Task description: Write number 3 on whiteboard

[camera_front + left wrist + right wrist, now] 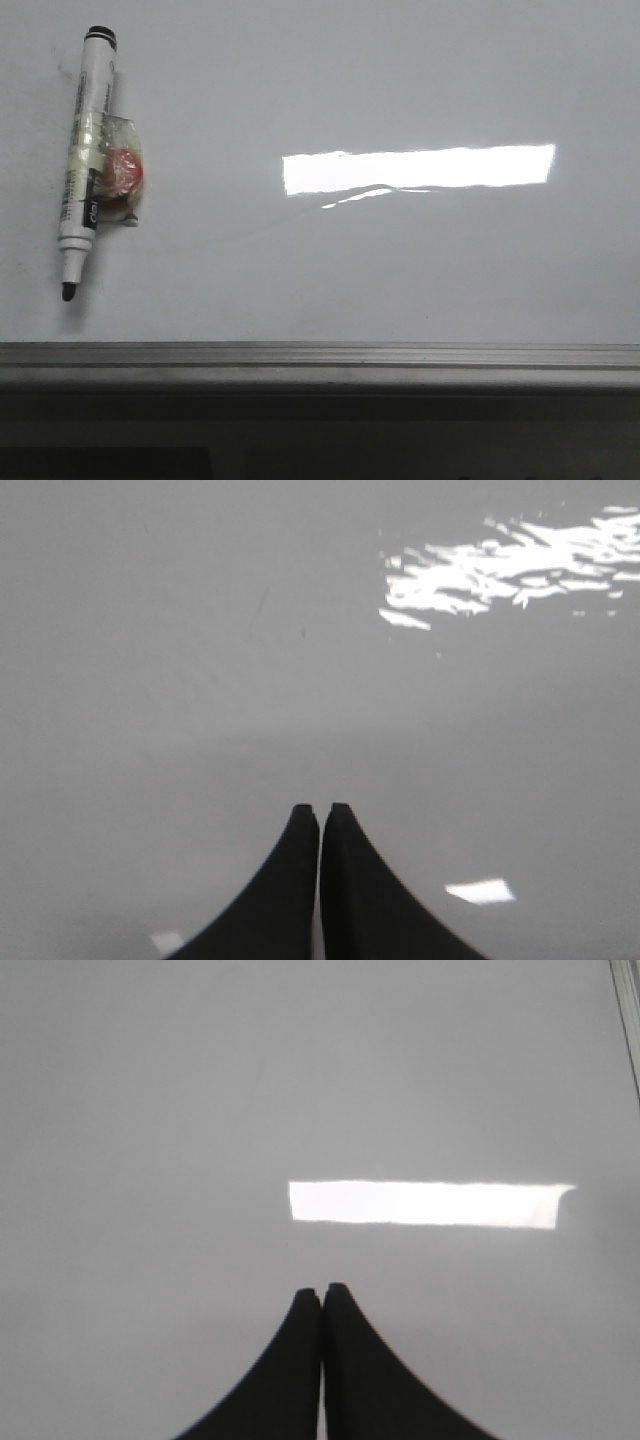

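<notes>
I see the whiteboard (400, 270) lying flat, bare of any digit, a marker (85, 150) with a taped red piece (124, 172) resting near its left side. My left gripper (320, 810) and right gripper (321, 1290) are both clenched on nothing.

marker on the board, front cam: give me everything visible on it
The marker lies flat on the whiteboard at its far left, uncapped, nearly upright in the front view, black tip toward the near frame edge and black end cap away. The white barrel carries black print and a black band near the tip. Clear tape wraps its middle, binding a small round red object to its right side. Neither hand touches it, and neither wrist view shows it. No digit is drawn yet.
</notes>
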